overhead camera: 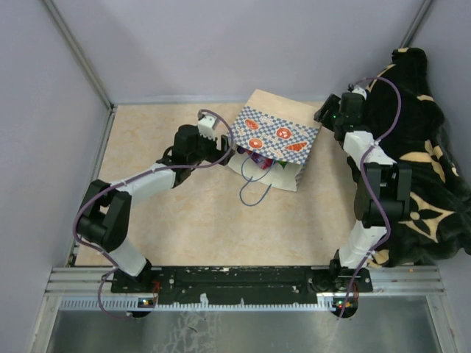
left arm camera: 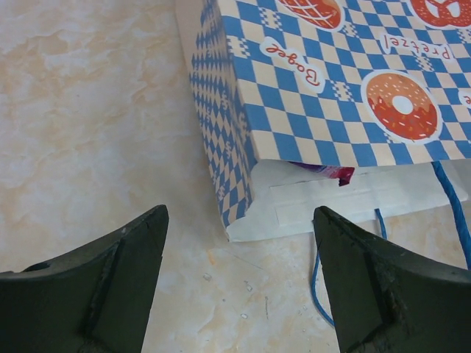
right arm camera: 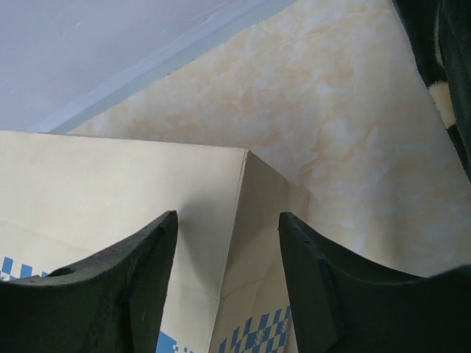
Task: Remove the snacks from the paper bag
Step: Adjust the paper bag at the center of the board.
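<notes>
Paper bag (overhead camera: 276, 140) is lying sideways on the table (overhead camera: 184, 213), snacks (left arm camera: 327, 171) showing inside its mouth, none out yet. Left fingers (left arm camera: 110, 272) are hovering open before that mouth; right fingers (right arm camera: 110, 294), apart, are straddling its rear corner.

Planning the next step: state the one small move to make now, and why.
Probably close the right gripper on the paper bag at its bottom corner fold, which sits between the open jaws. The bag lies flat, a snack showing at its mouth by the open left gripper.
</notes>
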Controlling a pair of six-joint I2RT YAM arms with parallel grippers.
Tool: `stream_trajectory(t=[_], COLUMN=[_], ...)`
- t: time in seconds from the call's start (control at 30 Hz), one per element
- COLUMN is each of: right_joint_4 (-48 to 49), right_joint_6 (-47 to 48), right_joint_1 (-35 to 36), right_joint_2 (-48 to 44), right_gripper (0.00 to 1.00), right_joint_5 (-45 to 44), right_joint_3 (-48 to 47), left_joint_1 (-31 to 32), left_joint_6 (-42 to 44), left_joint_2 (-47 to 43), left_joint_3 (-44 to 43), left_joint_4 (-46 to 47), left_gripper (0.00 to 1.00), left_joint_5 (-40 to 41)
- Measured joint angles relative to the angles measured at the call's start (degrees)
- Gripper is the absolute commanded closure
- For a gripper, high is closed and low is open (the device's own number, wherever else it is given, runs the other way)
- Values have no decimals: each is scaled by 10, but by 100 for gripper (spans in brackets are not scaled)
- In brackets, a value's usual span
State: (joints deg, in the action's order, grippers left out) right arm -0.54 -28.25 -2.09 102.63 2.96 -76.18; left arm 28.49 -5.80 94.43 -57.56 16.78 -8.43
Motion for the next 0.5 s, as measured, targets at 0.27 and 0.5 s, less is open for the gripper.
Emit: stream_trajectory(t=[0.27, 0.5], right_joint_4=[18, 23], right_joint_6=[-4, -16], right_joint_1=[-7, -7], right_joint_2=[0, 0], right_gripper=[43, 46], right_joint_5=[13, 31], right_joint_3=[4, 4], left_joint_1=[0, 0], left_joint_6=[3, 3], left_joint_2=[-30, -37], left_joint_3=[61, 88], left_joint_4=[23, 41], left_gripper=[9, 21], left_joint_5=[-23, -8])
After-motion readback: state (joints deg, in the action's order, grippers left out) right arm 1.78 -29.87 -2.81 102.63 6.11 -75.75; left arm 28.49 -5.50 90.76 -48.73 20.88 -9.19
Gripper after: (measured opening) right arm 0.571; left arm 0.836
